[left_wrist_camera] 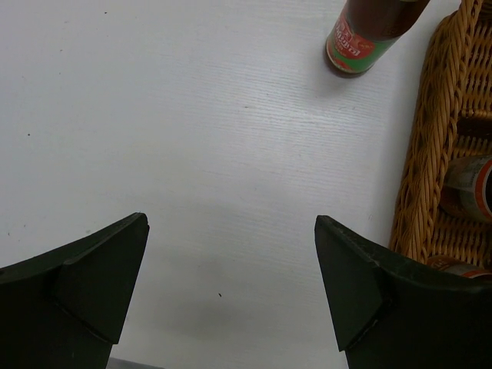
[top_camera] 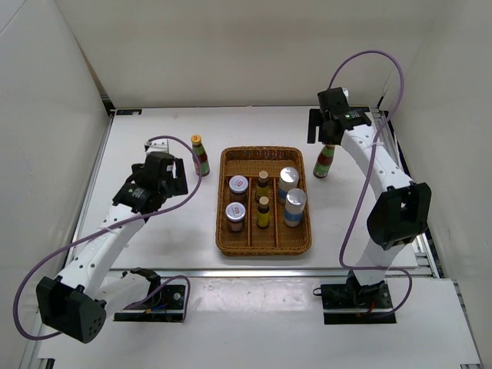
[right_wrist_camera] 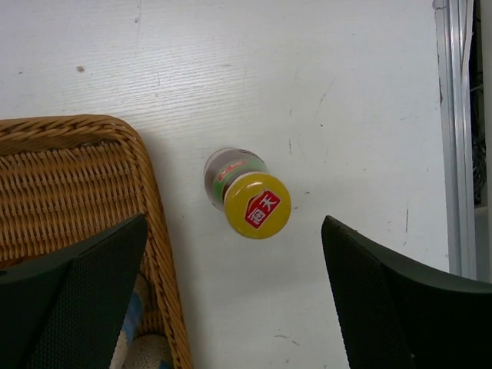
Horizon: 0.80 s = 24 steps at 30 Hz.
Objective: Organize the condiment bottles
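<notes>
The wicker tray (top_camera: 264,246) holds two white-red-lidded jars (top_camera: 238,185), two small brown yellow-capped bottles (top_camera: 263,184) and two silver-lidded shakers (top_camera: 289,179). One tall red-green bottle (top_camera: 200,154) stands upright on the table left of the tray; its base shows in the left wrist view (left_wrist_camera: 369,34). The other tall bottle (top_camera: 324,161) stands right of the tray, seen from above in the right wrist view (right_wrist_camera: 254,196). My left gripper (left_wrist_camera: 231,292) is open and empty, near and left of its bottle. My right gripper (right_wrist_camera: 234,300) is open and empty, directly above its bottle.
The tray's left wall (left_wrist_camera: 427,154) is at the right of the left wrist view; its right corner (right_wrist_camera: 115,127) is at the left of the right wrist view. A metal rail (right_wrist_camera: 457,131) runs along the table's right edge. White walls enclose the table.
</notes>
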{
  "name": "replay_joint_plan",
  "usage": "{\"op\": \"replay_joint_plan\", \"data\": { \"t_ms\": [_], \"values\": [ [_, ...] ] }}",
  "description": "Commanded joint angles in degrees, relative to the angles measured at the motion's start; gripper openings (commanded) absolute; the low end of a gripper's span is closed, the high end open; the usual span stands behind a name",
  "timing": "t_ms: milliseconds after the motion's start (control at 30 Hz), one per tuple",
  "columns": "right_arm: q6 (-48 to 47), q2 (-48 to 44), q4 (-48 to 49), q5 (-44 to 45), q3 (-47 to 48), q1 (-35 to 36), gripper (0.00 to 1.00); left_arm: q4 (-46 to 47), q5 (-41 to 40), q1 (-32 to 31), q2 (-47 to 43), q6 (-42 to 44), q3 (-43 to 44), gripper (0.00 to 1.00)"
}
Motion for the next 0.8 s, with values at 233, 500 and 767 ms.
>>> {"op": "replay_joint_plan", "data": {
  "t_ms": [233,500,767],
  "values": [
    [-0.03,3.85,1.94,-7.37,3.08,-6.46,0.74,1.34,1.0,0.36,-0.42,-0.35,0.01,1.0],
    [0.5,5.79,1.41,-8.95,4.31,-6.99,0.32,1.34,1.0,0.36,0.11,-0.35,0.01,1.0],
    [-1.51,-0.79,-0.35,-8.34,7.75,-5.33,0.0,1.34,1.52,0.36,0.11,-0.35,0.01,1.0]
  ]
}}
